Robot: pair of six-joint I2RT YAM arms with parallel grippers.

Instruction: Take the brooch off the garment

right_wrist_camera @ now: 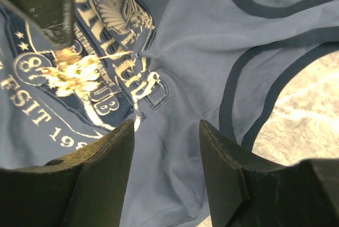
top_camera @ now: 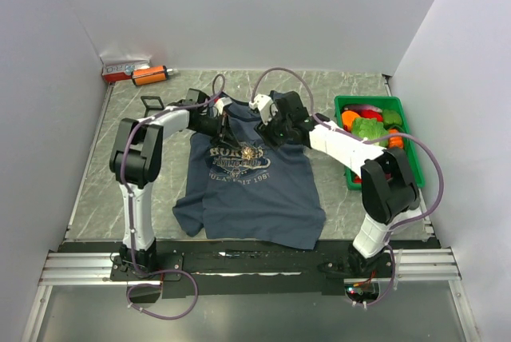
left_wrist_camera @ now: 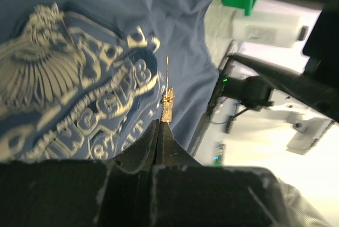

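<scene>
Over the chest print, left gripper (left_wrist_camera: 159,124): pinched tight on brooch (left_wrist_camera: 167,104)
Right gripper (right_wrist_camera: 167,134): fingers spread, hovering above garment (right_wrist_camera: 196,41)
Writing: partly legible, "198"

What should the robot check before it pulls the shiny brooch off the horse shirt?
1. Left claw shut on the brooch: ok.
2. Right claw open and over the garment: ok.
3. Right claw pressing the garment down: no; it hovers above the cloth.
4. Brooch free of the cloth: cannot tell; the cloth puckers beside it in the right wrist view.
5. Garment spread out on the table: ok.
</scene>
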